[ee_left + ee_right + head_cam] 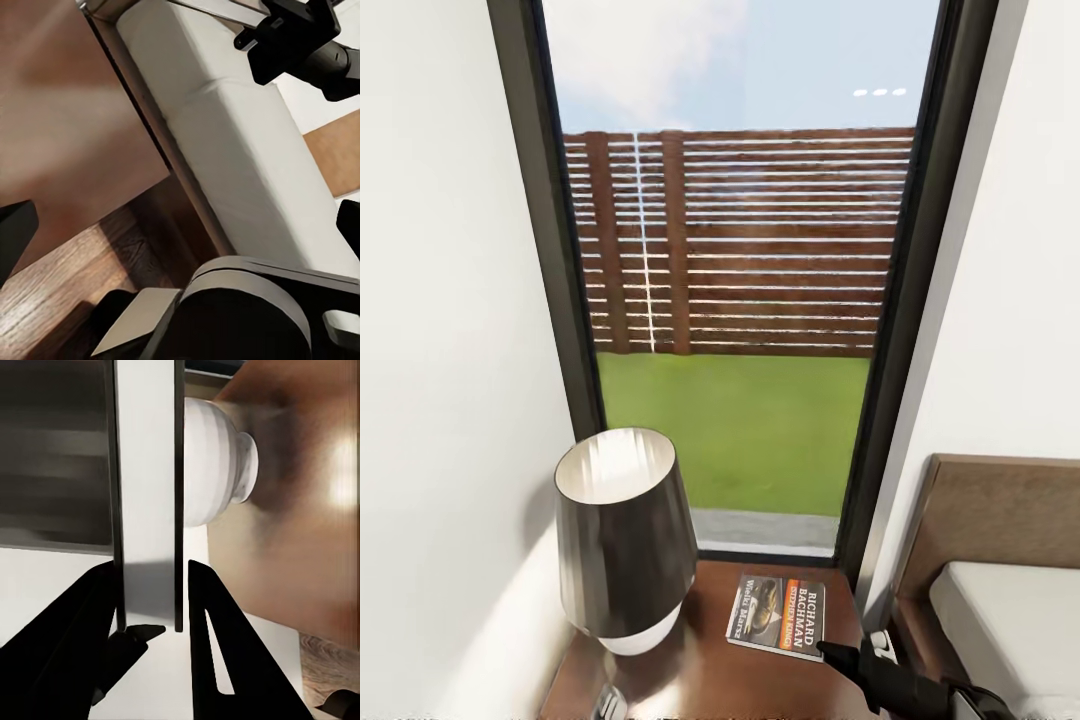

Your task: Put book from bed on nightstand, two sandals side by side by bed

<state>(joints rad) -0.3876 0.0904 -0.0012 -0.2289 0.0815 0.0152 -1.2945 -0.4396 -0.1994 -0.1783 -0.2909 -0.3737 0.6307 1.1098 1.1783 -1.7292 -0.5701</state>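
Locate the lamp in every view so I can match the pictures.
Head view: the lamp stands low and left of centre, on the nightstand.
Right wrist view: the lamp lies beyond the right pincer, its white base beside the dark shade.
Left wrist view: the mattress and wood floor are here instead.
Shared landmark: the nightstand's brown top, in the head and right wrist views.

The book [778,615], a thin paperback with a dark cover, an orange band and white lettering, is held by its edge in the right gripper, above the right part of the reddish-brown nightstand [700,670], just left of the bed [1000,610] with its whitish mattress and brown headboard.
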